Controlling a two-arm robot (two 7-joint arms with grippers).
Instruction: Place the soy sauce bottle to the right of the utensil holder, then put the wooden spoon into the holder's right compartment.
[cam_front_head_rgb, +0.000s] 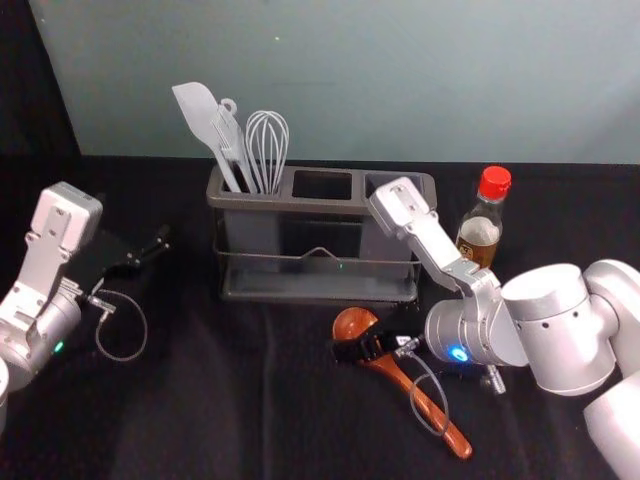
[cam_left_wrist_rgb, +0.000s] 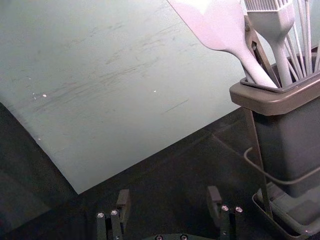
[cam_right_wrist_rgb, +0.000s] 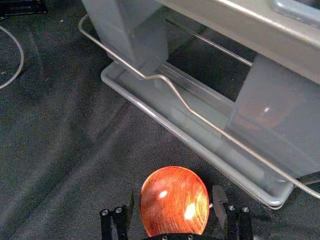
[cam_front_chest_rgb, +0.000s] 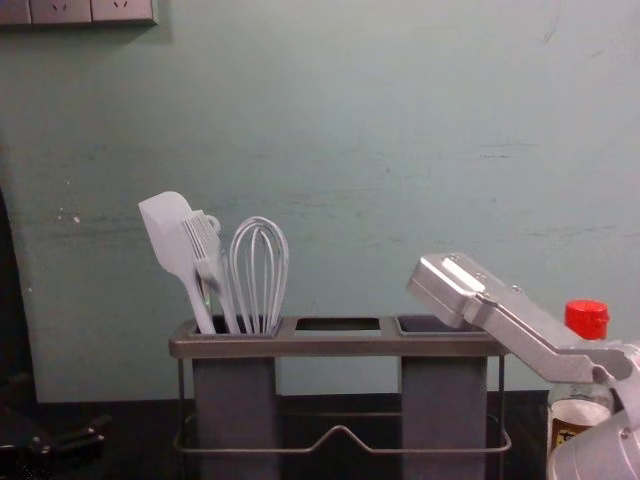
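Pale wall (cam_front_chest_rgb: 400, 150), perhaps scuffed, behind whisk (cam_front_chest_rgb: 262, 275).

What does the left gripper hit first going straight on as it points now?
Probably the back wall: the left wrist view shows the left gripper aimed past the utensil holder, though depth is unclear and the holder's end may lie close.

Utensil holder (cam_front_head_rgb: 330, 206): 3 compartments abreast, on worktop (cam_front_head_rgb: 200, 400) | left compartment: spatula (cam_front_head_rgb: 196, 106), brush (cam_front_chest_rgb: 204, 243), whisk (cam_front_head_rgb: 267, 141) | right of holder: 1 bottle (cam_front_head_rgb: 480, 232) | before holder: 1 spoon (cam_front_head_rgb: 432, 410), bowl nearest holder, handle extending right | behind: wall (cam_front_head_rgb: 400, 80)
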